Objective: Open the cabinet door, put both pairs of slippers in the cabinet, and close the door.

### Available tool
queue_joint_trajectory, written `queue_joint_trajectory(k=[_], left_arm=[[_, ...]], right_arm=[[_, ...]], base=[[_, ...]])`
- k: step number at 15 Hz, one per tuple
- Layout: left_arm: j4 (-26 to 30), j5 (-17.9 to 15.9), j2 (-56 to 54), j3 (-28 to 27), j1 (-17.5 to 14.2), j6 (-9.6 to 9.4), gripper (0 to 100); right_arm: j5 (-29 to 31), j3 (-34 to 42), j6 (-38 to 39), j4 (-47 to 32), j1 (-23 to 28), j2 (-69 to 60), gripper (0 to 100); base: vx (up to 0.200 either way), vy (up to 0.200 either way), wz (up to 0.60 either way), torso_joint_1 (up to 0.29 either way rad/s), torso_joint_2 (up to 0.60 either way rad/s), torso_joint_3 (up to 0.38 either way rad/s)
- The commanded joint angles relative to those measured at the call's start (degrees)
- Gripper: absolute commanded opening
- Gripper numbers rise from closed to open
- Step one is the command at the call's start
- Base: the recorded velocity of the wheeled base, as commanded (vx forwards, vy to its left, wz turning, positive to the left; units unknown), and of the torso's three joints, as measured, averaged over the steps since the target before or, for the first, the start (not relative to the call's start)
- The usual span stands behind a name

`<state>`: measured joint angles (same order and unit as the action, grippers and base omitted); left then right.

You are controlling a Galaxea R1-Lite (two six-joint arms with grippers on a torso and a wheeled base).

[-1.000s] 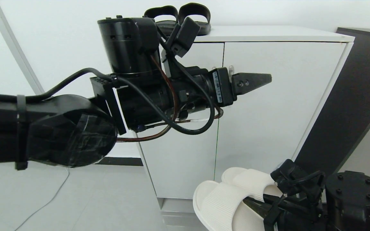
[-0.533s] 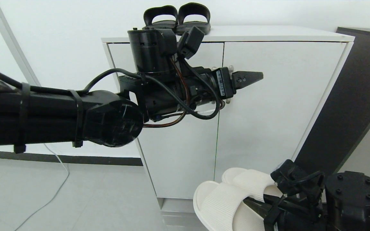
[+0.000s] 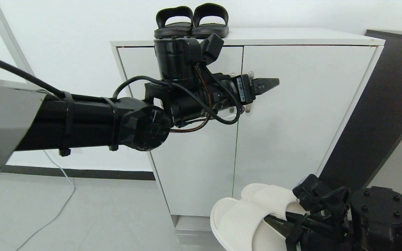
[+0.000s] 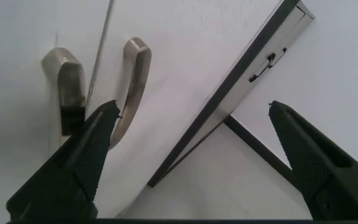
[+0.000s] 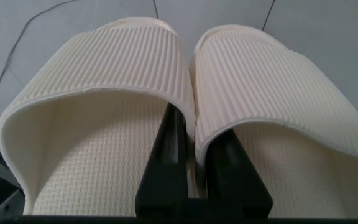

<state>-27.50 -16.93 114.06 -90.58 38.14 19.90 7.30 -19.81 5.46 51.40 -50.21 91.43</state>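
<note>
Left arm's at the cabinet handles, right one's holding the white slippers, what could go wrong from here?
The open left gripper has neither handle between its fingers; closing here would likely grab nothing. The black slippers sit at the cabinet top's front edge just above that arm, so lifting may knock them off. The white slippers in the right gripper hang before the doors and might block the swing.

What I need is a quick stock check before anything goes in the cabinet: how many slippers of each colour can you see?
Black slippers: 2, on top of the cabinet
White slippers: 2, held by the right gripper
Total: 4 slippers
</note>
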Motion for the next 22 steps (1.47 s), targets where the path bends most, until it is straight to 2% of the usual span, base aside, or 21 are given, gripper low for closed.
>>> queue_joint_trajectory(k=[1, 5, 6, 12, 16, 18, 22], left_arm=[[0.5, 0.1, 1.9, -1.7, -0.9, -0.03, 100], [3.3, -0.2, 4.0, -5.9, -1.0, -0.03, 100], [3.3, -0.2, 4.4, -6.5, -0.9, -0.03, 0], [3.4, -1.6, 4.3, -6.9, 0.2, 0.14, 0], [3.3, -1.9, 3.0, -4.6, 0.8, 0.06, 0], [3.0, -1.9, 1.5, -2.1, 1.0, 0.06, 0], [-2.5, -1.5, -5.1, 10.2, 2.9, -0.73, 0]], right_arm=[[0.0, 0.0, 0.0, 0.0, 0.1, 0.2, 0], [-0.1, 0.0, 0.0, 0.0, 0.6, 0.2, 0], [-0.1, 0.0, 0.0, 0.0, 0.6, 0.2, 0], [-0.3, 0.1, 0.0, 0.0, 0.6, 0.2, 0], [-0.4, 0.2, 0.0, 0.0, 1.3, 0.9, 0], [-0.5, 0.2, 0.0, 0.0, 1.3, 0.9, 0], [-6.1, 2.0, -0.1, 0.0, 1.3, -0.4, 0]], base=[[0.000, 0.000, 0.00, 0.000, 0.00, 0.000], [0.000, 0.000, 0.00, 0.000, 0.00, 0.000], [0.000, 0.000, 0.00, 0.000, 0.00, 0.000], [0.000, 0.000, 0.00, 0.000, 0.00, 0.000], [0.000, 0.000, 0.00, 0.000, 0.00, 0.000], [0.000, 0.000, 0.00, 0.000, 0.00, 0.000], [0.000, 0.000, 0.00, 0.000, 0.00, 0.000]])
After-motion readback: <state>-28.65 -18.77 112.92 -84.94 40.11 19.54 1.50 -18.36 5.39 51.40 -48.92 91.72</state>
